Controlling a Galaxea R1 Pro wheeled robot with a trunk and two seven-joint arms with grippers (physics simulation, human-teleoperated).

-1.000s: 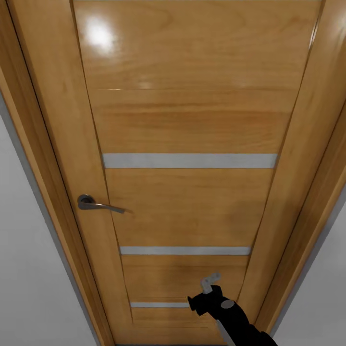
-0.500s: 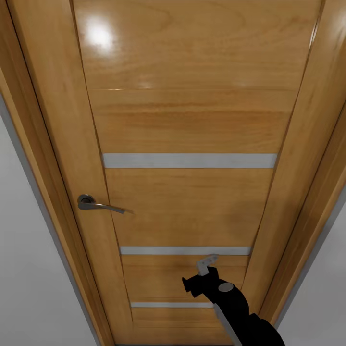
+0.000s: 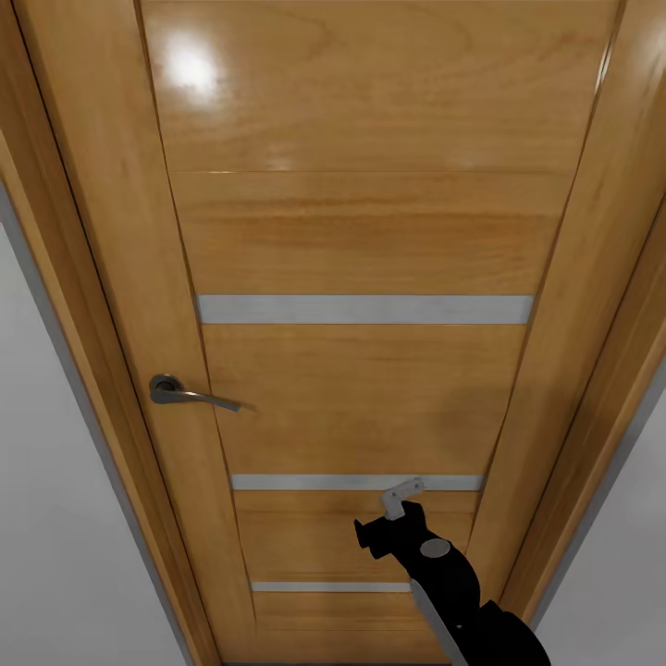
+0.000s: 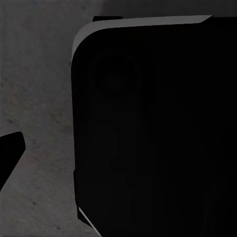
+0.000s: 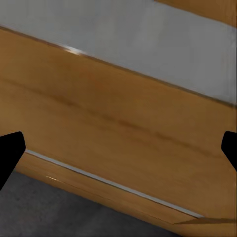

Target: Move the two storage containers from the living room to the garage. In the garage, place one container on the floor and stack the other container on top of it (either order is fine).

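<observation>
Neither storage container is in view. A closed orange-brown wooden door (image 3: 361,231) with grey strips faces me at close range. My right gripper (image 3: 404,495) is raised in front of the door's lower panel, just below a grey strip (image 3: 356,482). In the right wrist view its black fingertips (image 5: 10,153) sit far apart at both edges, open with nothing between them, close to the door (image 5: 118,123). The left wrist view looks down on dark grey concrete floor (image 4: 39,98) beside a black part of my body (image 4: 153,133), with one fingertip (image 4: 10,153) at the edge.
A metal lever handle (image 3: 190,395) sits on the door's left side at mid height. White walls (image 3: 55,518) flank the wooden door frame (image 3: 592,351) on both sides. Grey floor (image 5: 49,212) runs under the door's bottom edge.
My right arm has lifted the gripper a little higher along the lower door panel, up to the grey strip. The door and the view have not shifted.
</observation>
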